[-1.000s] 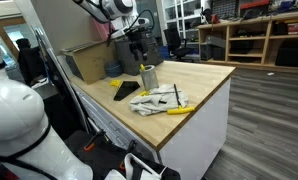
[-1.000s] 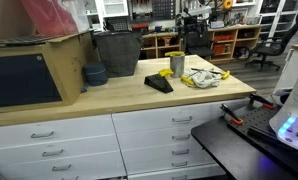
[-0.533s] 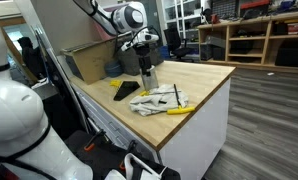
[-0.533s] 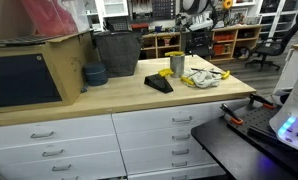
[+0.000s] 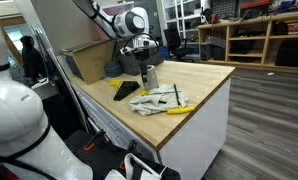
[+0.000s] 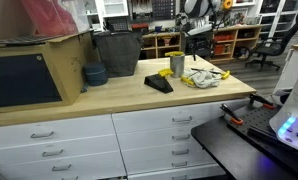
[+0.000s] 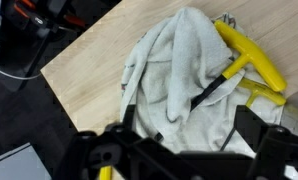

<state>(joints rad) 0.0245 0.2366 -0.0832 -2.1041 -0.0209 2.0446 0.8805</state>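
Gripper hovers with its jaws spread wide and nothing between them, above the white cloth, which lies crumpled on the wooden worktop near a corner. Yellow-handled tools touch the cloth, one partly under a fold. In an exterior view the gripper hangs over the cloth, just beside a metal cup. It seems clear of the cup, though the small picture leaves that uncertain.
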